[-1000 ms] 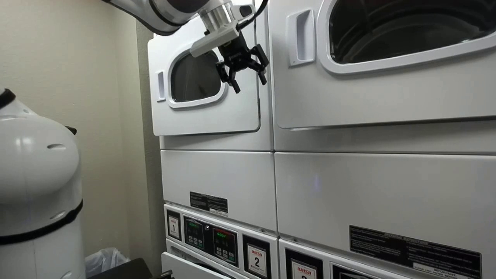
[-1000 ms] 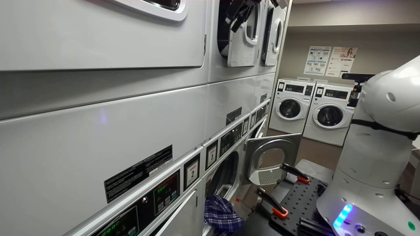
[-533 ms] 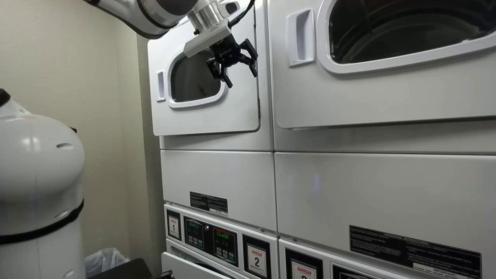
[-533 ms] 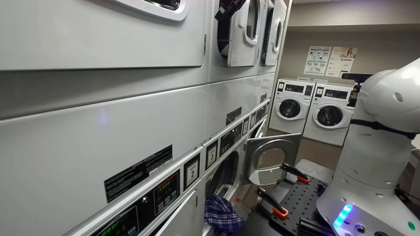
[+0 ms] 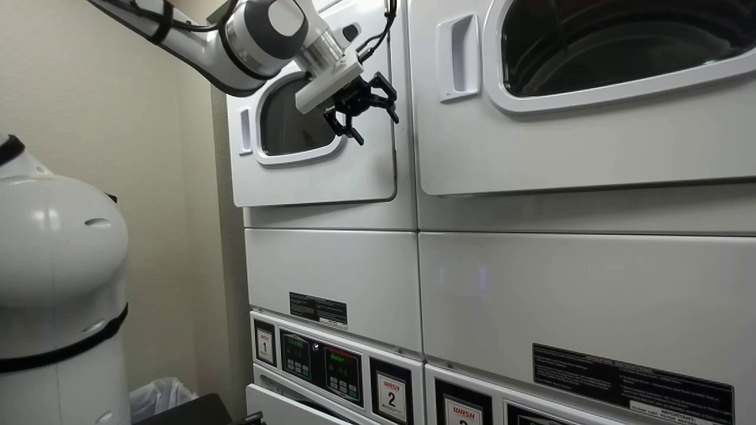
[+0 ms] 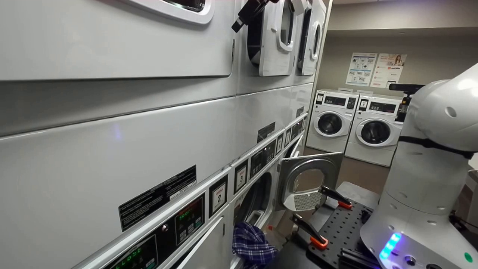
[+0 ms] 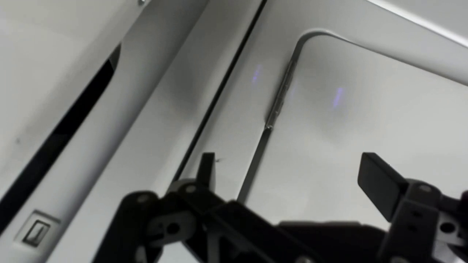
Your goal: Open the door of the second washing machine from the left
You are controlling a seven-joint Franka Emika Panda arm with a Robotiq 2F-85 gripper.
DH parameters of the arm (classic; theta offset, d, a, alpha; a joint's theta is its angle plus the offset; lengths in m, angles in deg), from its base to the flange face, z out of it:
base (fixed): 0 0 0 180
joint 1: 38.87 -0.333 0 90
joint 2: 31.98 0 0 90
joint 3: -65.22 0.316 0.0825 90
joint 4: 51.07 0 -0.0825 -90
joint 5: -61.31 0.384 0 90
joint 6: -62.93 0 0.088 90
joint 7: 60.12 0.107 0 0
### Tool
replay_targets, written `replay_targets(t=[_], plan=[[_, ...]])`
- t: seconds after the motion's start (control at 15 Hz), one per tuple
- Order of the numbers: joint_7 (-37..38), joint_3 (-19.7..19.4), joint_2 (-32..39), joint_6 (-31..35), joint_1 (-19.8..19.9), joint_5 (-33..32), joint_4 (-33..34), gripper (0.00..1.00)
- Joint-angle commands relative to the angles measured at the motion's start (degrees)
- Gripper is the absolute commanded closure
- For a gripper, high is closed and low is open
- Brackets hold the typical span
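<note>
Glossy white, the door (image 5: 579, 127) is hanging on the upper half of the second washing machine (image 5: 567, 283), its rounded dark window (image 5: 626, 47) taking up much of the panel. In an exterior view it is standing out from the machine's front, a dark opening (image 6: 254, 46) showing at its free side – so the job is looking partly done, the angle being hard to judge. The jaws are hanging wide, holding nothing, their fingertips (image 7: 382, 184) well apart in front of a hinged edge (image 7: 279, 96) that is probably belonging to the neighbouring door (image 5: 319, 174). The task's door is likely behaving as a stiff, fairly heavy panel, turning freely about its hinge side, its smooth face slippery under the fingertips and its window wanting gentleness. For purchase, the recessed handle (image 5: 462, 58) or the free edge (image 6: 263, 56) taken from behind is looking best – hooking and drawing outward, rather than pinching the flat face
</note>
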Motion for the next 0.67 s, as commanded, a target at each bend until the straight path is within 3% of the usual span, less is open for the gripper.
replay_targets(t=[0.0, 0.6], plan=[[0.8, 2.2, 1.2, 4.6, 4.1, -5.3, -0.1, 0.0], [6.1, 7.2, 0.4, 6.1, 19.6, -20.2, -1.2, 0.0]])
